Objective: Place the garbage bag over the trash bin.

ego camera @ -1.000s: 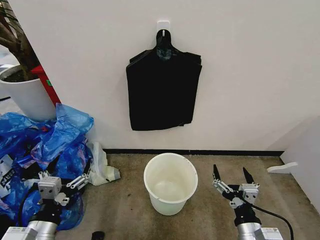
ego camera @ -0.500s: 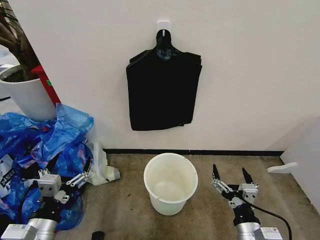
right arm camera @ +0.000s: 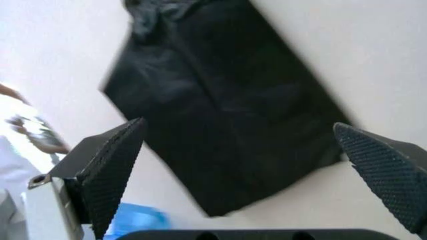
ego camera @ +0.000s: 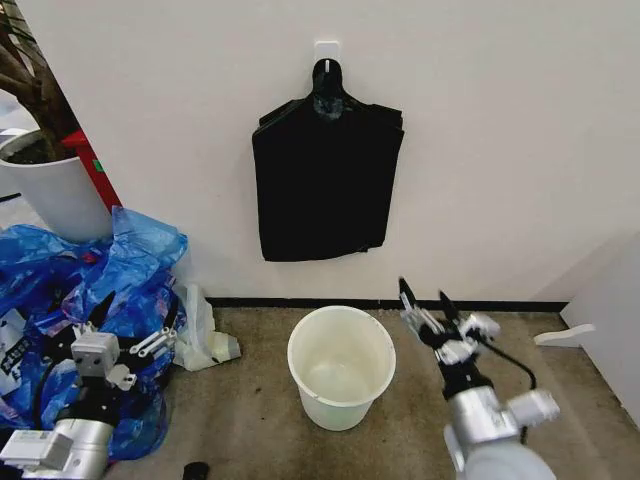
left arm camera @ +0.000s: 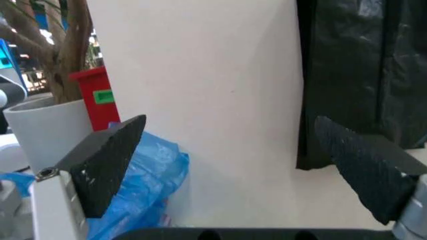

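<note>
The trash bin (ego camera: pixel 341 366) is stood upright on the floor (ego camera: pixel 260 410) below the wall, and nothing is seen inside it. The black bundle (ego camera: pixel 326 175) is hung flat from a wall hook (ego camera: pixel 326 50), straight above the bin; a single loose garbage bag cannot be told apart from it. The right gripper (ego camera: pixel 430 305) is raised just beside the bin's rim, its jaws spread wide with nothing held between them. The left gripper (ego camera: pixel 128 330) is held raised, well apart from the bin, in front of the blue plastic bags (ego camera: pixel 90 290); its jaws are likewise wide open and empty. A white plant pot (ego camera: pixel 50 190) is stood beyond the blue bags.

In the right wrist view the bundle (right arm camera: pixel 220 100) is framed between the open jaws. In the left wrist view the bundle's edge (left arm camera: pixel 360 75), a red object (left arm camera: pixel 99 97) and the pot (left arm camera: pixel 50 125) are seen past the jaws.
</note>
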You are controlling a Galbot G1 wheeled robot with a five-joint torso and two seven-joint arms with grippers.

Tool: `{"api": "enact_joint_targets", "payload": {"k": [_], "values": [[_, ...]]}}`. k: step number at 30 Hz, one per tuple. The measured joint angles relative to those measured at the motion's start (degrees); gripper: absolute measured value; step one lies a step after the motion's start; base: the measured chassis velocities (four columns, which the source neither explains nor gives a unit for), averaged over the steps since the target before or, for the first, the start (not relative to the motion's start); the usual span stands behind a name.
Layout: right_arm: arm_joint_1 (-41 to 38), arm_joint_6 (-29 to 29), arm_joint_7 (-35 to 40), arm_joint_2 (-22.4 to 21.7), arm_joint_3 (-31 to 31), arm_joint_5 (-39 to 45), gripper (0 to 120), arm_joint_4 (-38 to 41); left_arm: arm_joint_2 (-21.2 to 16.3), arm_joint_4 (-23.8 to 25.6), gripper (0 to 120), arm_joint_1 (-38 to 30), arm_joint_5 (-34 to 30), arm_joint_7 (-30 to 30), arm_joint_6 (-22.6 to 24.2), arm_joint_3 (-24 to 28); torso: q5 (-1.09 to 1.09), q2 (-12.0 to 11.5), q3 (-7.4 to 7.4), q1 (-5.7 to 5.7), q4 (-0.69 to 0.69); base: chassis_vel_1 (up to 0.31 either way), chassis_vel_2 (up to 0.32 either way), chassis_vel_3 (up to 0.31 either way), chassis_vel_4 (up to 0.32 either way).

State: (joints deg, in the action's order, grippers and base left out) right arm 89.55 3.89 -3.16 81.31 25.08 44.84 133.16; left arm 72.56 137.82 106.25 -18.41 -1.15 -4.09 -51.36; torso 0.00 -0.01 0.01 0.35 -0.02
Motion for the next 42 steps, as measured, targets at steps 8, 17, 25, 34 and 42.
{"api": "enact_joint_targets", "payload": {"k": [8, 17, 25, 34, 42], "values": [[-11.7, 6.0, -0.3, -7.6, -0.8, 25.2, 100, -2.5, -0.7, 1.8, 100, -1.6, -2.4, 1.8, 4.3, -0.6, 0.01, 0.0, 0.0, 0.0, -0.01, 0.0, 0.0, 0.0, 0.0], [-29.7, 9.8, 2.9, -12.5, -3.6, 42.6, 100, -10.6, -0.9, 3.1, 100, -0.6, -2.4, 2.1, 4.8, -0.9, 0.01, 0.0, 0.0, 0.0, -0.01, 0.0, 0.0, 0.0, 0.0], [-45.2, 7.4, 9.6, -8.4, -10.8, 45.7, 100, -18.1, -0.4, 3.8, 100, -0.2, -2.2, 2.7, 4.7, -1.3, 0.0, 0.0, 0.0, 0.01, 0.01, 0.0, 0.0, 0.0, 0.0], [-54.9, 3.8, 16.1, -4.1, -13.8, 49.5, 100, -24.7, 0.4, 4.5, 100, -0.1, -2.6, 3.0, 4.4, -1.4, 0.0, 0.0, 0.0, 0.0, -0.01, 0.0, 0.0, 0.0, 0.0], [-59.4, 0.9, 18.8, -1.4, -14.7, 47.9, 100, -31.5, 0.6, 5.1, 100, -0.1, -2.7, 3.1, 4.3, -1.2, 0.0, 0.0, 0.0, 0.0, -0.01, 0.0, 0.0, 0.0, 0.0]]}}
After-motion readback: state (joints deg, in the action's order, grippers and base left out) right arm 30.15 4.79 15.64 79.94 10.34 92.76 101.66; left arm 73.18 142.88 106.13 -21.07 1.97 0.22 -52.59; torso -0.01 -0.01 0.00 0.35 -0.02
